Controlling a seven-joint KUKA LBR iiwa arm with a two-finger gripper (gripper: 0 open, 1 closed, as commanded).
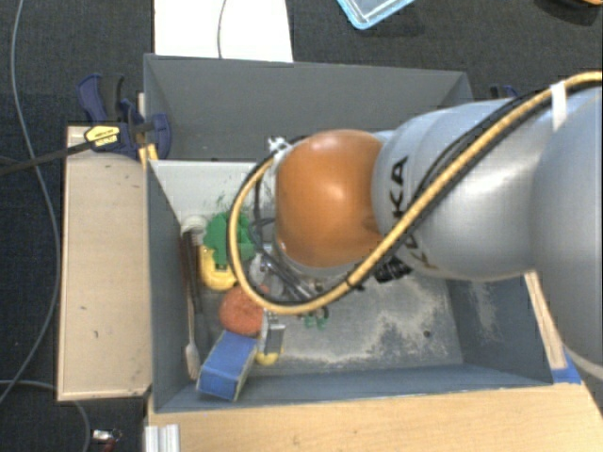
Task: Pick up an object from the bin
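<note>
Orange round ball (241, 314) sits just left of the end effector (279, 295), blue rectangular block (226, 367) down-left of it, green plastic piece (222, 234) and yellow plastic piece (217, 273) heaped up-left. It's buried under the arm's orange wrist cover (325, 196), so can't tell if it's spread or clamped.

Reaches in from right with grey arm (490, 205), angled down-left. Carries orange wrist cover (325, 196) uppermost, cables (443, 170) looped round, tool (281, 273) tucked beneath.

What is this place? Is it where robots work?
Probably a robot lab or test bench: a big silver arm reaches into a grey metal bin of small things, like a blue block and an orange ball.
</note>
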